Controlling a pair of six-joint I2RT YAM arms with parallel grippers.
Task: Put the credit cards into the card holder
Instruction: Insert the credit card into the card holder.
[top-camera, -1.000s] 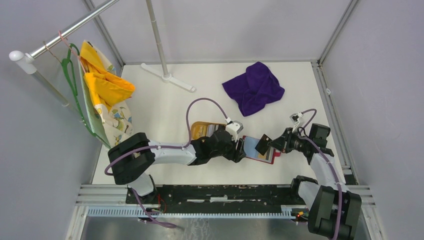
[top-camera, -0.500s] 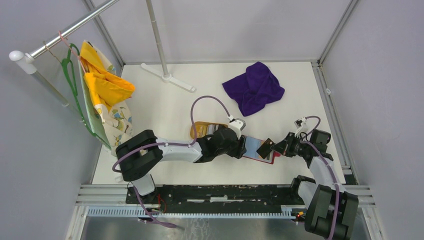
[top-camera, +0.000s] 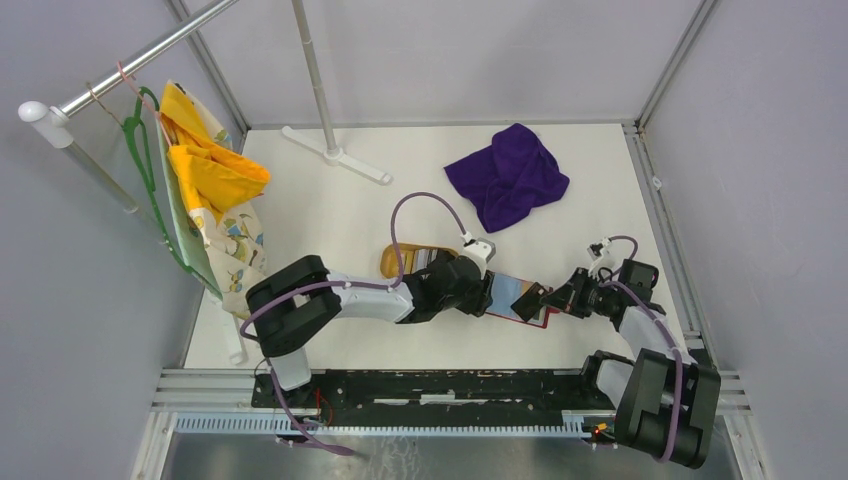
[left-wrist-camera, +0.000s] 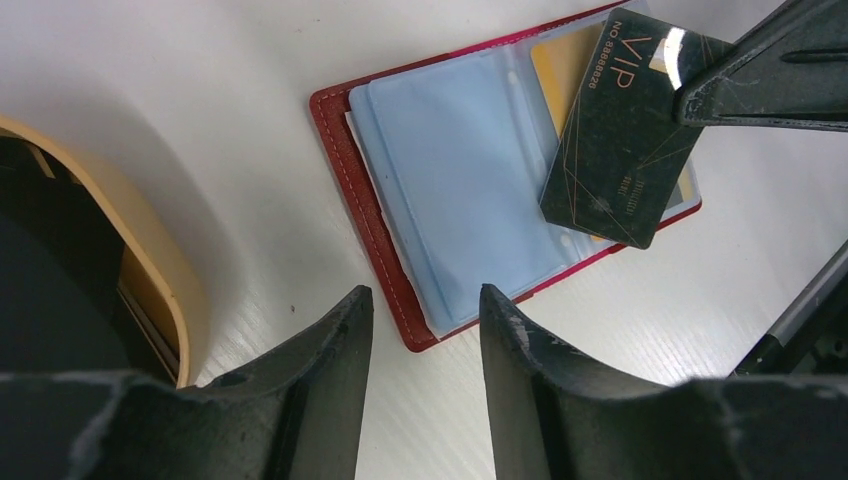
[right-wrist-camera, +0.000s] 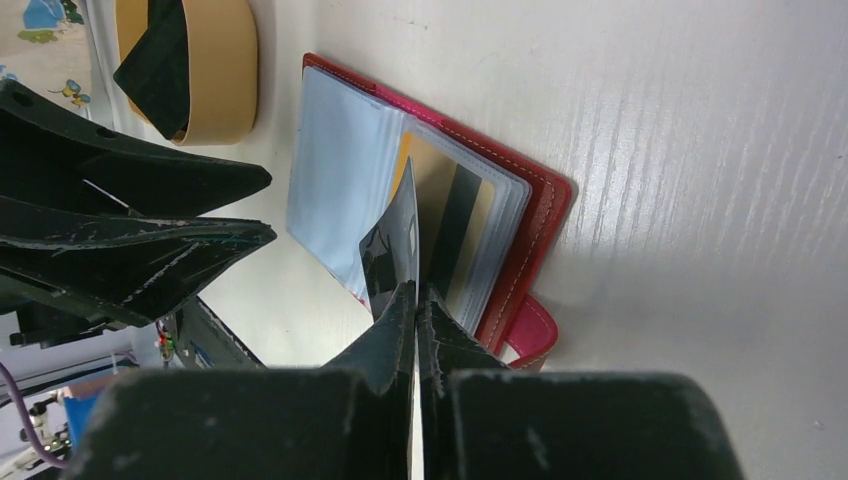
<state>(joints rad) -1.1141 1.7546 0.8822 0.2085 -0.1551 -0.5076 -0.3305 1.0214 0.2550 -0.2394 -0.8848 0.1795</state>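
Observation:
The red card holder (top-camera: 512, 300) lies open on the table, its clear blue sleeves up; it also shows in the left wrist view (left-wrist-camera: 365, 200) and the right wrist view (right-wrist-camera: 535, 235). A gold card (left-wrist-camera: 555, 70) sits in one sleeve. My right gripper (top-camera: 548, 297) is shut on a black VIP credit card (left-wrist-camera: 620, 140), held on edge over the holder's right sleeves (right-wrist-camera: 395, 235). My left gripper (left-wrist-camera: 418, 300) is open just above the holder's near left corner, touching nothing. More cards lie in the tan tray (top-camera: 405, 258).
The oval tan wooden tray (right-wrist-camera: 215, 75) sits left of the holder, under my left arm. A purple cloth (top-camera: 508, 175) lies at the back right. A white stand base (top-camera: 335, 152) and hanging yellow clothes (top-camera: 205, 170) are at the back left.
My right gripper has lowered the black card toward the holder's sleeves. My left arm has come down a little over the holder's left edge.

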